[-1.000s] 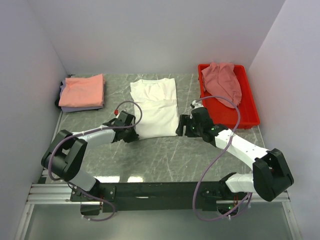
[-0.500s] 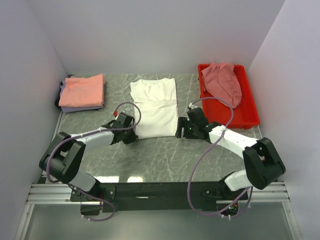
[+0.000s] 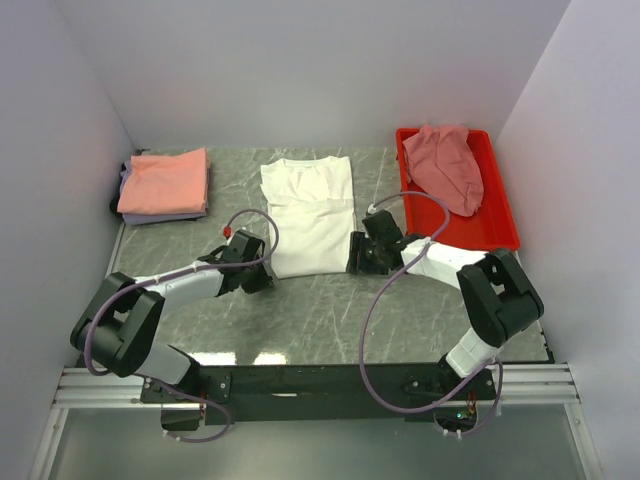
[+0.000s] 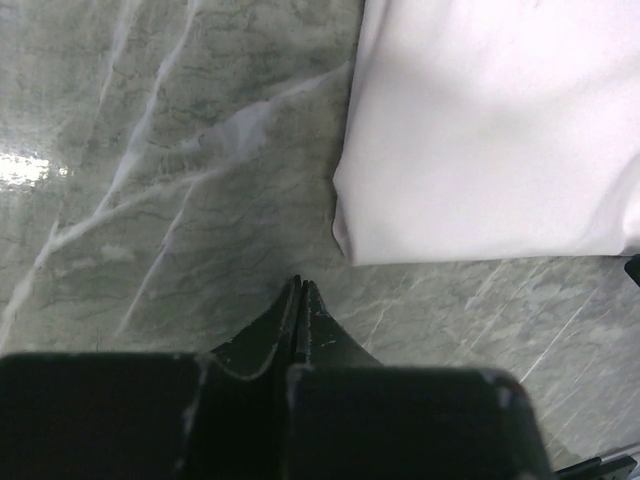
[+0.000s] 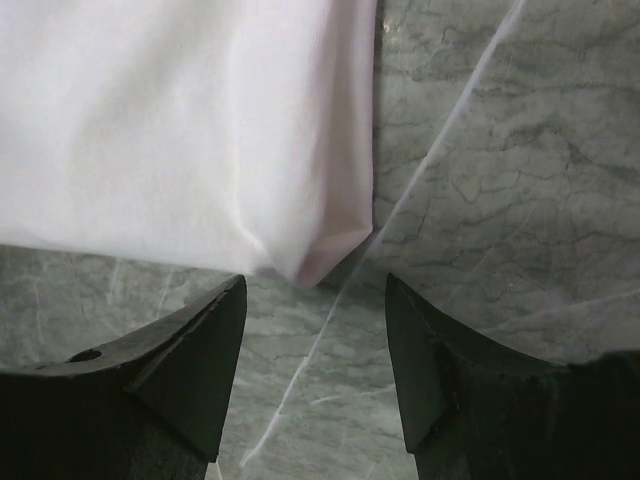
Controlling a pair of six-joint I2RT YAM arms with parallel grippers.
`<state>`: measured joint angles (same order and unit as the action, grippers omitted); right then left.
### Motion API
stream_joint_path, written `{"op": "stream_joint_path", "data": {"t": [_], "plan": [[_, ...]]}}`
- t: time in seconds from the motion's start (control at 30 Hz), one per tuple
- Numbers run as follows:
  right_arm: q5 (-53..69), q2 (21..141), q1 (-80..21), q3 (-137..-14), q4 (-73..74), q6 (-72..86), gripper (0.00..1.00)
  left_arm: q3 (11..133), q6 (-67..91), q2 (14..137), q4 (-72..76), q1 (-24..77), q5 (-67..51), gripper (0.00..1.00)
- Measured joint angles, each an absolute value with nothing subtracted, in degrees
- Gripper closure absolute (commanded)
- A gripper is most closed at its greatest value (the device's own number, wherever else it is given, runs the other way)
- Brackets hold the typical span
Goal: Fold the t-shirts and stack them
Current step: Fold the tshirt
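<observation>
A white t-shirt [image 3: 309, 213] lies flat and lengthwise on the marble table, sleeves folded in. My left gripper [image 3: 262, 279] is shut and empty just below the shirt's near left corner [image 4: 345, 240]. My right gripper [image 3: 355, 262] is open at the near right corner [image 5: 325, 255], which lies between its fingertips [image 5: 225, 300] without being clamped. A salmon-orange tee [image 3: 165, 180] lies folded on a lavender one [image 3: 165, 215] at the far left. A dusty-pink tee [image 3: 445, 165] lies crumpled in the tray.
A red plastic tray [image 3: 495, 235] stands at the far right, close behind my right arm. White walls close in the table on three sides. The table's near edge runs along the metal rail [image 3: 300, 380].
Both grippers have stayed at the near corners of the white shirt. The right arm's elbow has swung toward the tray. The shirts have not moved.
</observation>
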<state>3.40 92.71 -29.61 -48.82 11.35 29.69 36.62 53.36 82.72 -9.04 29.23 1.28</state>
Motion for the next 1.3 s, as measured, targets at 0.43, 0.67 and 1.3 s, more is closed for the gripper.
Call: {"op": "stream_joint_path", "data": {"t": [0.43,0.67,1.3], "plan": [[1.5,94.3,-29.1,-49.9,10.5,31.7,0.51,37.1,53.2,83.2,-5.4,29.2,-1.1,0.63],[1.9,95.1,-28.4,-49.9,9.9,32.2,0.73,41.9,52.2,88.1,-5.3,29.2,-0.9,0.83],[11.2,82.9,-30.1,-42.2,13.8,31.3,1.0,33.8,52.4,73.6,-10.3,31.2,-1.3,0.99]]}}
